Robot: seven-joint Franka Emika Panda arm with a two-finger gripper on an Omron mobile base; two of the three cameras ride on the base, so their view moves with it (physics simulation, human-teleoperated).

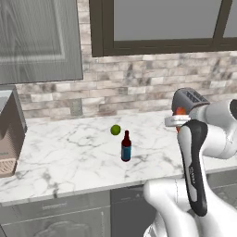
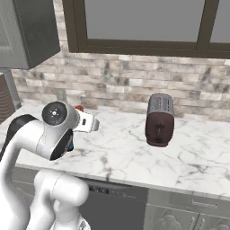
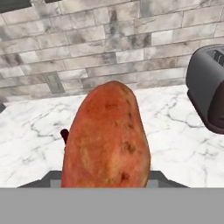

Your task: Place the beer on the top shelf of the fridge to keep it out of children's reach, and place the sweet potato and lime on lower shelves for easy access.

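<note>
Sweet potato point(image 3: 106, 136) upright in the tool's point(image 3: 105, 181) partly closed grip, above the marble counter point(image 3: 175, 131).

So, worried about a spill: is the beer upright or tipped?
Upright. In the left base view the beer stands on the counter, neck straight up, near the lime.

Sweet potato point(image 3: 107, 138) apparently gripped; beer point(image 1: 126, 146) upright beside lime point(image 1: 115, 130).
</note>
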